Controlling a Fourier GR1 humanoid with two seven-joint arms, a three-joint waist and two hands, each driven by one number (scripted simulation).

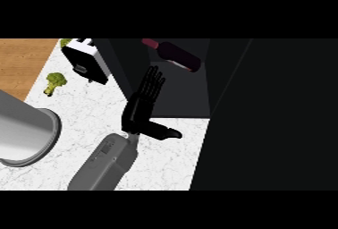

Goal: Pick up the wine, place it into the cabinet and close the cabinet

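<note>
At 1 o'clock from the left robot hand [146,103], the wine [173,54] lies inside the cabinet [168,96]. Its fingers are straight, holding nothing. Next, push the cabinet door [264,116] steadily shut.

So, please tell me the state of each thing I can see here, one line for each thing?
wine bottle: lying on its side inside the cabinet, not held.
cabinet: open, door swung out over the counter.
left hand: open, fingers straight, pointing toward the bottle.
broccoli: lying on the counter, untouched.
</note>
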